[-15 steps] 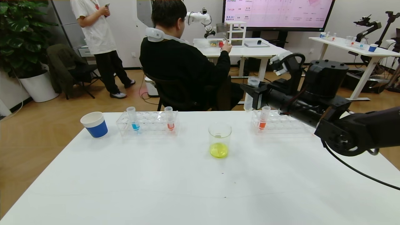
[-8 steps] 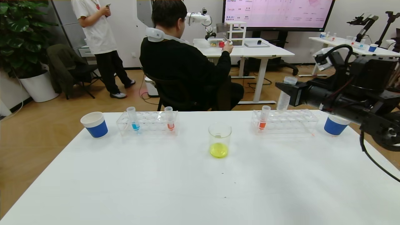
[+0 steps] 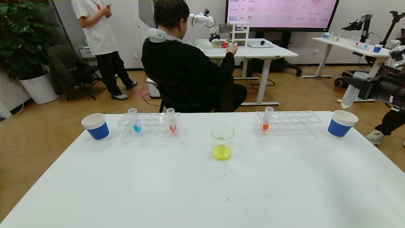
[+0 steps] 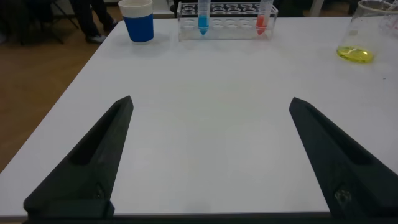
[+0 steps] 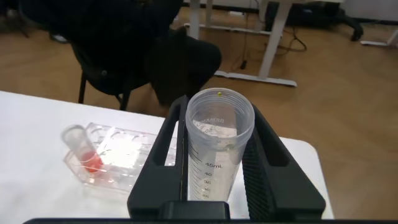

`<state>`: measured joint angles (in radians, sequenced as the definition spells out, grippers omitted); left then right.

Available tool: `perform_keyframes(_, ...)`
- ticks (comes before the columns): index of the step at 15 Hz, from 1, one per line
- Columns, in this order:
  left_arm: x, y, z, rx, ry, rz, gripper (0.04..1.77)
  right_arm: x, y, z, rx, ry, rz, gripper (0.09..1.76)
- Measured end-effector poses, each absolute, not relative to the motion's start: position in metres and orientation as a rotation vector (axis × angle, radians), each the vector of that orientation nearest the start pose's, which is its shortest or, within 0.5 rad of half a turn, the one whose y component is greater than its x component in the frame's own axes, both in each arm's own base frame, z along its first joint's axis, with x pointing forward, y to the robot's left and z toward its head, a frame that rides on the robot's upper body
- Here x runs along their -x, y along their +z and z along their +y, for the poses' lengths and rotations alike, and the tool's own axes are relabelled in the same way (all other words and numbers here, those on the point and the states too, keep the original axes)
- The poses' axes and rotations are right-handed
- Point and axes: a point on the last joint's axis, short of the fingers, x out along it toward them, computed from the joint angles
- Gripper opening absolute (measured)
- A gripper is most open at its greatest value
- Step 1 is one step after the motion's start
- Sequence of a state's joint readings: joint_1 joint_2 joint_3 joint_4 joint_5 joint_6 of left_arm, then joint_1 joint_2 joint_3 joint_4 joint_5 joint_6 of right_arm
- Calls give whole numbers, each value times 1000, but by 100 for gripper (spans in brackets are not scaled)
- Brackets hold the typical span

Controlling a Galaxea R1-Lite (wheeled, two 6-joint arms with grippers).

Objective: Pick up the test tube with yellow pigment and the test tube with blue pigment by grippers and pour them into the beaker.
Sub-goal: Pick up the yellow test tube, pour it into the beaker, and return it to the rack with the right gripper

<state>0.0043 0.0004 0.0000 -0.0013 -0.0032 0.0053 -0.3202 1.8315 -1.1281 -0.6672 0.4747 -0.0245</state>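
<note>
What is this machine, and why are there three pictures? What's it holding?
It's a robot with two arms, and each picture comes from a different camera. The big picture is from its head, looking down at a white table. The other two are from cameras on its wrists.

On the table stand a beaker with yellow liquid, two clear racks, and two blue paper cups. The left rack holds the blue-tipped test tube and an orange-red one. The right rack holds another orange-red tube.

The right gripper has its fingers shut on an emptied clear tube, just above the right cup. The left gripper has open fingers, holding nothing, low over the table.
</note>
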Motion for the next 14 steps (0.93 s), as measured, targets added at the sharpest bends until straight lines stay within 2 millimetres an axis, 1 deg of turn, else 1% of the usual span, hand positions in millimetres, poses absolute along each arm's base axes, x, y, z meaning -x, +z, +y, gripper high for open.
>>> perform_keyframes(2, 23, 76, 0, -6, 1, -1, 175, -353, 226, -125, -1, 107, 57, 51)
perform_keyframes(4, 23, 76, 0, -6, 1, -1, 175, -363, 218, -140, -7, 76, 70, 51)
perform_keyframes(7, 23, 76, 0, -6, 1, -1, 175, -379, 203, -156, -12, 52, 84, 51)
perform_keyframes(11, 23, 76, 0, -5, 1, -1, 175, -400, 188, -177, -5, 19, 87, 51)
perform_keyframes(14, 23, 76, 0, -5, 1, -1, 175, -411, 173, -186, 36, 1, 99, 51)
